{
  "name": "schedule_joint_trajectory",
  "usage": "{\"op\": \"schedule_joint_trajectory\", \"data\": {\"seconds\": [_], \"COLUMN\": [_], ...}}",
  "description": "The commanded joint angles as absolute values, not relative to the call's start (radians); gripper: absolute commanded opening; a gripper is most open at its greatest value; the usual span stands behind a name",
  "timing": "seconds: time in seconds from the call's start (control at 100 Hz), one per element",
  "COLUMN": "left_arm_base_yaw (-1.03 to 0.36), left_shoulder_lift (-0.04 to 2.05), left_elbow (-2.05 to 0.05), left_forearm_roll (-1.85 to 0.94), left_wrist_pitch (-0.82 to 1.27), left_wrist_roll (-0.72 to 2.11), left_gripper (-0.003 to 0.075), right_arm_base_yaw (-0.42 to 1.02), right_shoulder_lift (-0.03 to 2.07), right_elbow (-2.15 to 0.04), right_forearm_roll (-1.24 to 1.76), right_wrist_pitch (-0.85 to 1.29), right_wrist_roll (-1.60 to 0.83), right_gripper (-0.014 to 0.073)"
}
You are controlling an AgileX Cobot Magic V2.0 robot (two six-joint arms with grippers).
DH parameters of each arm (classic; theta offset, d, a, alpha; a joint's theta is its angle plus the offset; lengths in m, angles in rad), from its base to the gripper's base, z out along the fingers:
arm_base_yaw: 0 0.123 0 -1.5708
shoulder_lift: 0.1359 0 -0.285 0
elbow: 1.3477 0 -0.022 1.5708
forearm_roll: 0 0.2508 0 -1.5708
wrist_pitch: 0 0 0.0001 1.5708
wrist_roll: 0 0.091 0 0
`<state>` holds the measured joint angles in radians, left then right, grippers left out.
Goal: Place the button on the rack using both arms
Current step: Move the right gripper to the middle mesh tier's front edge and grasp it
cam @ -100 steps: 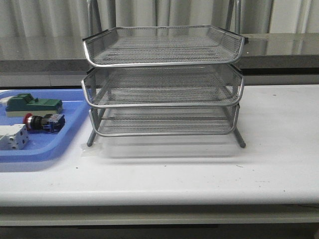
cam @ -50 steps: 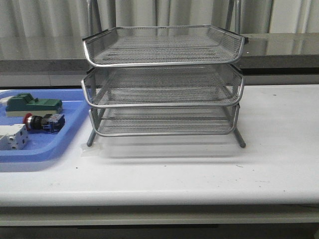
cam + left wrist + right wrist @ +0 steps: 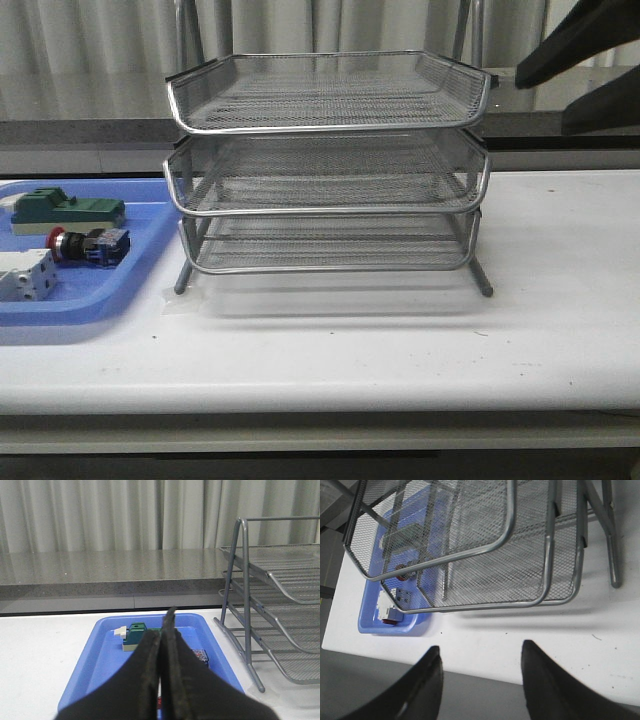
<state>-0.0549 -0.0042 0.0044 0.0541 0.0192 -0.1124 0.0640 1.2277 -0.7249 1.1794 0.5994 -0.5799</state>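
A small, rigid, likely light push-button switch [image 3: 88,245] lies in a blue tray [image 3: 100,300], best gripped across its black body; left gripper [image 3: 161,630] closed empty, right gripper [image 3: 480,655] partly open, empty.

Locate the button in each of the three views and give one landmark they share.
Front view: button lies in the blue tray, far left, between the green block and the white component.
Left wrist view: hidden behind the shut left gripper.
Right wrist view: red cap seen through the rack's mesh.
Shared landmark: the blue tray.
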Motion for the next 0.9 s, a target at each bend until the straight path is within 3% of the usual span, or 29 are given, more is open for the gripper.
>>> {"op": "schedule_joint_trajectory", "data": {"seconds": [0.0, 0.53, 0.89], "left_arm_base_yaw": [-0.054, -0.054, -0.054], "left_shoulder_lift": [-0.036, -0.036, -0.036], "left_elbow": [0.038, 0.038, 0.038], "left_forearm_roll": [0.045, 0.045, 0.045], "left_wrist_pitch": [-0.064, -0.064, -0.064], "left_wrist_roll": [-0.117, -0.117, -0.117], "left_gripper": [-0.0020, -0.0020, -0.0020], "right_arm_base_yaw": [0.056, 0.056, 0.061], "right_shoulder_lift": [1.266, 1.565, 1.708], "right_elbow": [-0.757, -0.763, -0.850], "right_forearm_roll": [1.291, 1.701, 1.764], "right_wrist_pitch": [0.582, 0.642, 0.751], "right_wrist_roll": [-0.665, -1.042, -1.101], "right_gripper": [0.0383, 0.0383, 0.0383]}}
